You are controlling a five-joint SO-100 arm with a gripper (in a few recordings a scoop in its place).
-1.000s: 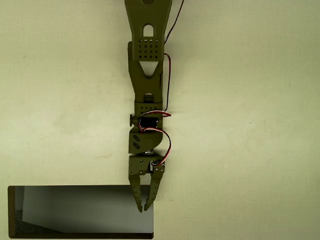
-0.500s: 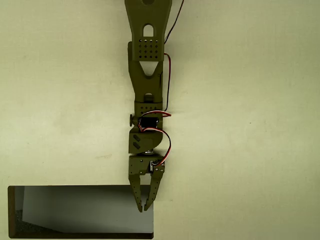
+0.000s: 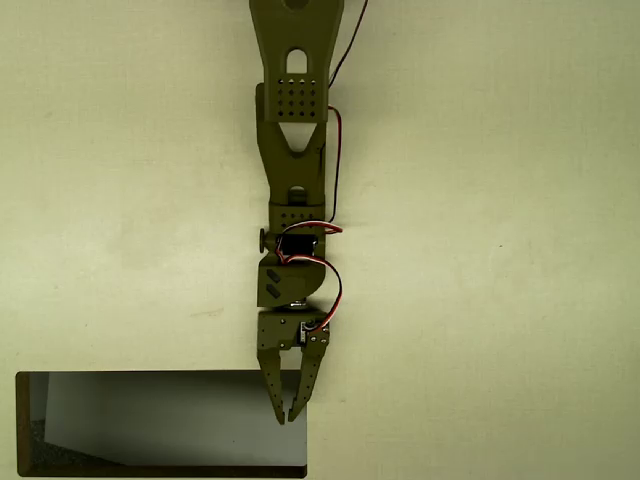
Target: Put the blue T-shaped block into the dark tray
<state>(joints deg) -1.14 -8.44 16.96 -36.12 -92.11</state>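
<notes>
Nothing's budged since the earlier frames, my olive gripper point(image 3: 284, 415) is parked over the right end of the dark tray point(image 3: 25, 420) in the overhead view. My fingers point(image 3: 270, 385) meet at the tips with nothing between them, so basically closed and empty. No blue T-shaped block that I can spot.

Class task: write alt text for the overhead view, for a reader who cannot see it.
An olive robot arm reaches down the picture across a pale table, its gripper nearly closed over the upper right corner of the dark tray at the bottom left. The tray's grey inside looks bare.
</notes>
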